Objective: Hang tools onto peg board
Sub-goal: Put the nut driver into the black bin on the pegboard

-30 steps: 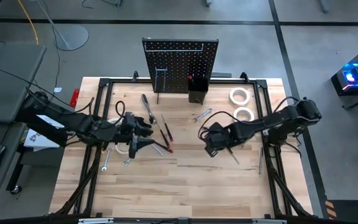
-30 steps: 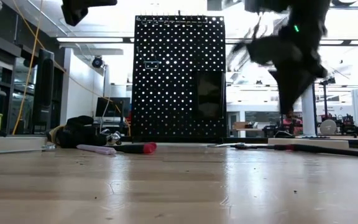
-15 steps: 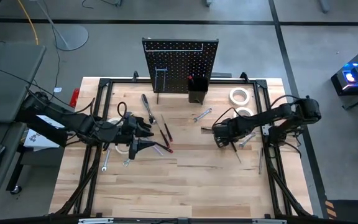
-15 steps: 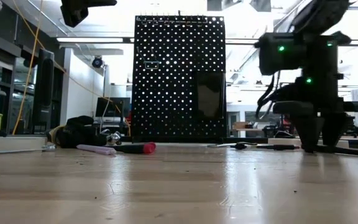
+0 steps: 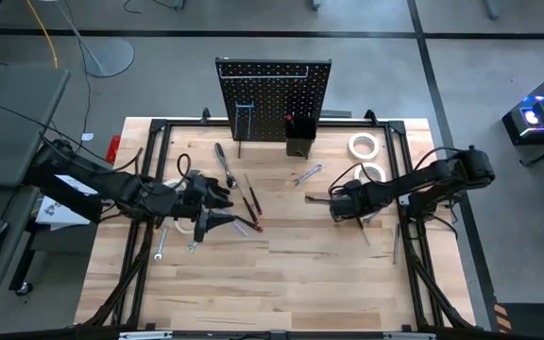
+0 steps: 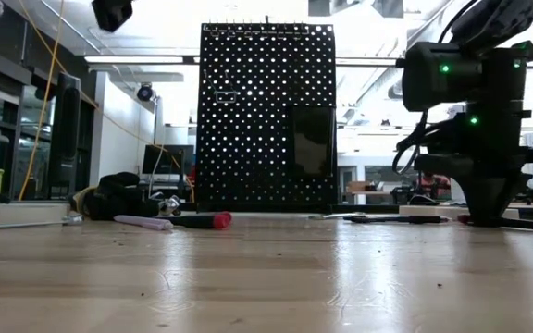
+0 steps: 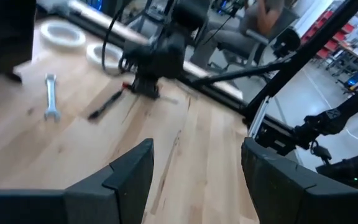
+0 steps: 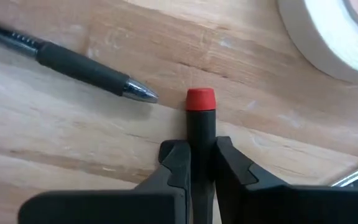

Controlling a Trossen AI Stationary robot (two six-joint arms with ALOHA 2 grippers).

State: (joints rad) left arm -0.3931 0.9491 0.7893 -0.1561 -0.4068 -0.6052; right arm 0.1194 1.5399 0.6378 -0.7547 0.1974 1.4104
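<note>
Right gripper (image 8: pixel 201 163) clamps a red-tipped screwdriver (image 8: pixel 200 118) at the table's three o'clock, probably for lifting to the peg board (image 5: pixel 274 97); left gripper (image 5: pixel 217 206) idles open.

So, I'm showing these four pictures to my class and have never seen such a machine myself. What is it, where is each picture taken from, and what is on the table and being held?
It is a robot with two dark arms, each ending in a two-finger gripper, working at a wooden table.

One picture looks straight down, one looks level across the table top, and two come from cameras on the arms' wrists.

At the back stands a black peg board with hooks. Loose tools lie on the table: a wrench, screwdrivers and white tape rolls.

The right gripper is down at the table, its fingers closed on a black tool with a red tip, beside a dark pen. The left gripper is open, holds nothing, and waits over the tools on the left.
</note>
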